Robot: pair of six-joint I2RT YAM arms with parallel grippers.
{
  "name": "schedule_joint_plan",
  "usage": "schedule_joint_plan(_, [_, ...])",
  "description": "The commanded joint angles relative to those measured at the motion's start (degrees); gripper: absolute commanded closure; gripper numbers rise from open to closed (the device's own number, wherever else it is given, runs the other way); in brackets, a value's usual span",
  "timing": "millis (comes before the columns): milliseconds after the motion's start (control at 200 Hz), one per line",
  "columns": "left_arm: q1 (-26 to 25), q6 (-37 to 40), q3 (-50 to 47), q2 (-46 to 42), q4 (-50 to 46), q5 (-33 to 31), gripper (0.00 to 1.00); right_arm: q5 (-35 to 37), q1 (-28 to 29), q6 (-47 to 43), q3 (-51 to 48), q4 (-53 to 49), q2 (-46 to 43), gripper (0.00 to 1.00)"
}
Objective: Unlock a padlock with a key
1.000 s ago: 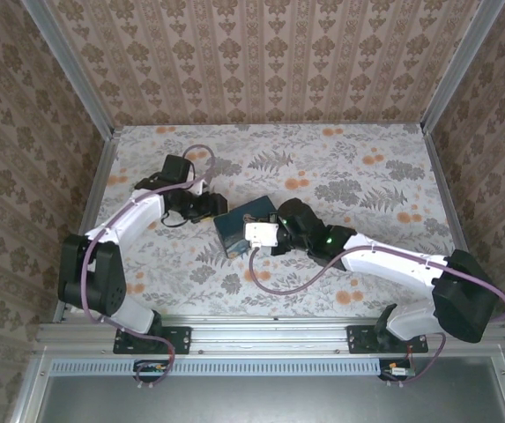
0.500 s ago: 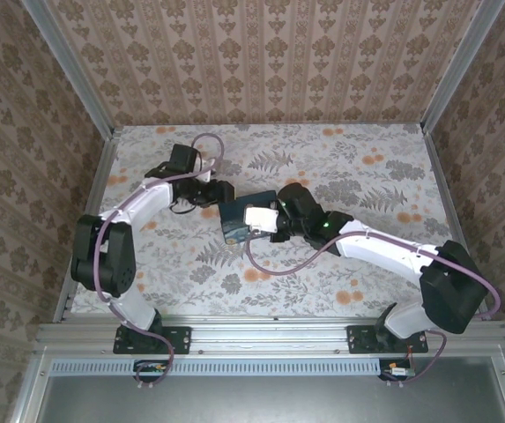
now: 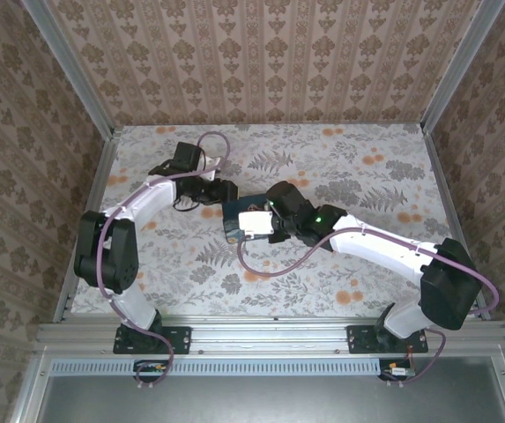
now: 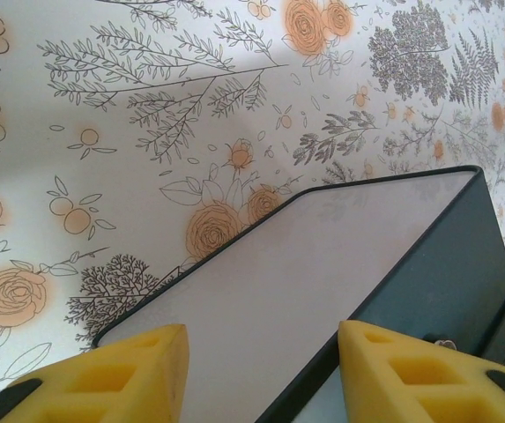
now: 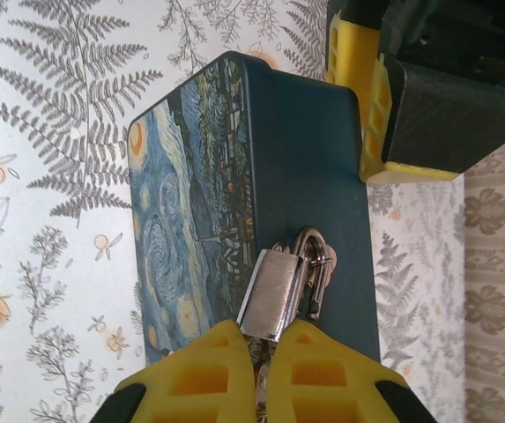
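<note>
From above, the box (image 3: 232, 211) sits on the floral table (image 3: 367, 167) just left of centre. The left gripper (image 3: 223, 190) is at its 11 o'clock end and the right gripper (image 3: 241, 226) reaches in from 4 o'clock, with both touching or nearly touching the box. Neither gripper's finger gap can be read here, and the padlock is too small to pick out. In the left wrist view, the yellow fingers (image 4: 137, 366) stand wide apart at 7 and 5 o'clock. The box's pale grey face (image 4: 305, 264) and dark side run up between them toward 2 o'clock. The pads seem to press on the box, one on the grey face and one on the dark side. In the right wrist view, the box stands on edge, its swirly painted lid facing 9 o'clock and its dark side facing the camera. The padlock (image 5: 274, 295) hangs on that dark side at 6 o'clock, with its thin shackle hooked through a small metal loop on the box. The right gripper's two yellow fingers (image 5: 208, 374) sit close together at the bottom edge, pinching the key at the lower end of the padlock's body between their tips. At 1 o'clock, a yellow pad of the left gripper (image 5: 371, 97) lies against the box's far corner.
</note>
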Motion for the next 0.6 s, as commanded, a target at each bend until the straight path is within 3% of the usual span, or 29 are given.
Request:
schedule_joint_plan(0, [-1.9, 2.2, 0.6, 2.7, -3.6, 1.6, 0.54, -0.5, 1.5, -7.4, -1.8, 3.7, -0.5, 1.0])
schedule_joint_plan(165, [-2.1, 3.6, 2.6, 3.7, -4.3, 3.2, 0.54, -6.9, 0.4, -4.7, 0.1, 3.2, -2.2, 1.0])
schedule_joint_plan(280, [-2.6, 4.9, 3.6, 4.2, -5.1, 3.8, 0.55, -4.6, 0.5, -6.5, 0.7, 2.1, -1.2, 1.0])
schedule_joint_plan(595, [-3.7, 5.9, 4.0, 4.8, -5.5, 4.8, 0.55, -12.3, -4.4, 6.2, 5.7, 0.8, 3.0, 1.0])
